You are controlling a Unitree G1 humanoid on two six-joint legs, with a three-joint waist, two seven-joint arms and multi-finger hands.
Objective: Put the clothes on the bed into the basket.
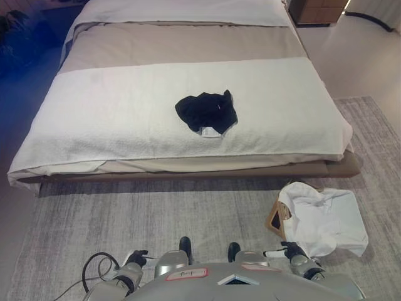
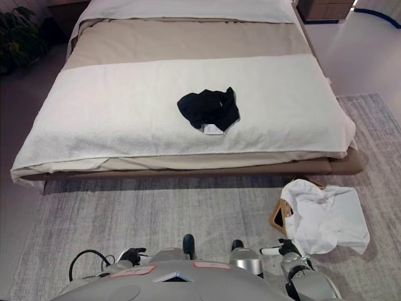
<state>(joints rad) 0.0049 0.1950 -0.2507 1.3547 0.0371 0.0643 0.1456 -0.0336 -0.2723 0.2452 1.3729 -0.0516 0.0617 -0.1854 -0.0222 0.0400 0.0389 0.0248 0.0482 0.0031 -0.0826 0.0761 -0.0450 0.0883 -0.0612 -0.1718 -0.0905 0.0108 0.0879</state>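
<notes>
A crumpled black garment [image 1: 205, 111] lies on the white blanket of the bed [image 1: 113, 113], near the middle and towards the foot end. On the rug to the right of the bed's foot stands a brown basket [image 1: 275, 219]. A white garment [image 1: 326, 219] is draped over it and hides most of it. My left hand [image 1: 135, 258] shows at the bottom edge, low and close to my body. My right hand [image 1: 289, 251] is also at the bottom, just left of the white garment and apart from it. Both hands are far from the black garment.
A grey rug [image 1: 156, 219] covers the floor between me and the bed. A wooden nightstand [image 1: 319, 9] stands at the bed's head on the right. A dark plant [image 2: 19, 34] is at the far left. The bed's low frame [image 1: 338, 168] juts out at its right corner.
</notes>
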